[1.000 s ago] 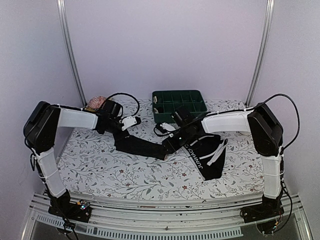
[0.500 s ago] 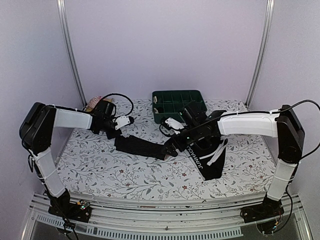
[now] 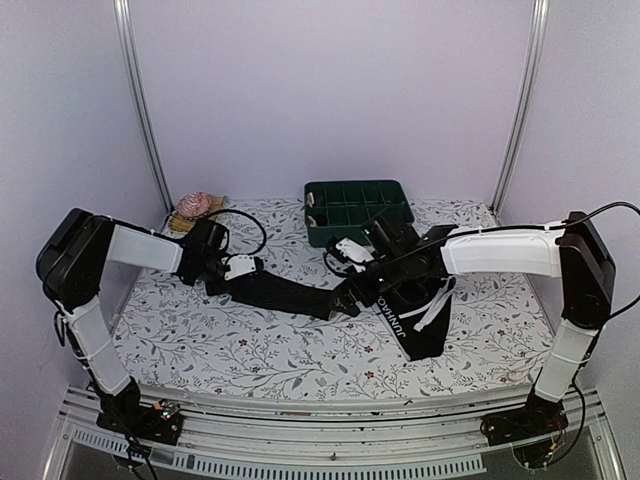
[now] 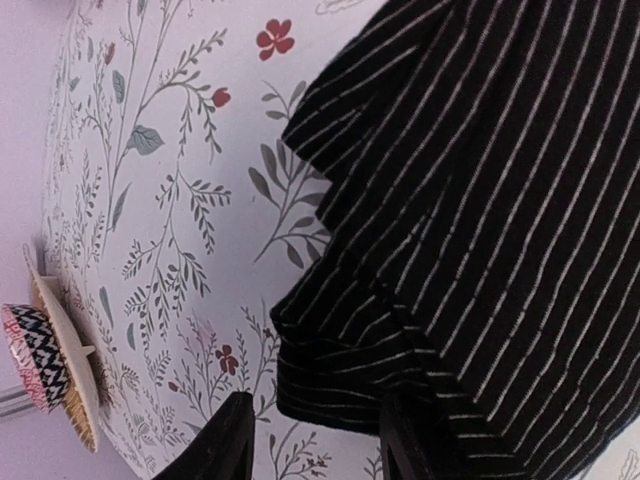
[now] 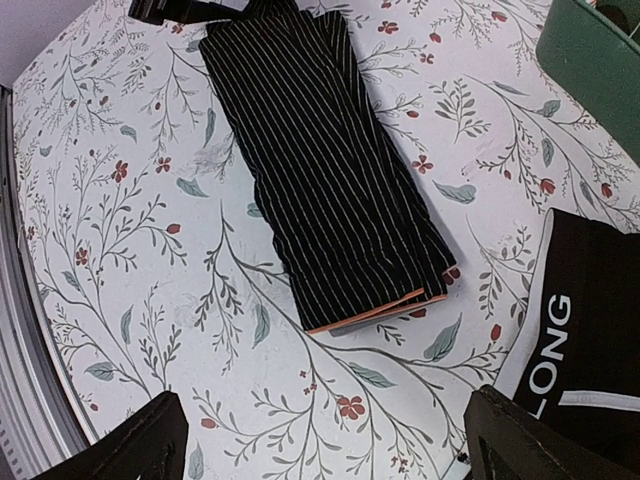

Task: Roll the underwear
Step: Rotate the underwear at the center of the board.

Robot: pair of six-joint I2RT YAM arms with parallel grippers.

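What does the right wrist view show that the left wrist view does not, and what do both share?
Only the right wrist view: the orange hem of the folded black pinstriped fabric briefs, the black fabric briefs with white lettering, and a dark green plastic tray. Only the left wrist view: a pink-edged patterned bundle on a woven mat. Both: the pinstriped briefs on the white floral tablecloth.

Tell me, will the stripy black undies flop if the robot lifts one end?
Probably floppy: the pinstriped underwear is thin cloth lying flat in folded layers, so a lifted end would likely droop. Pushed, it may bunch up rather than slide, like the wrinkles at its end.
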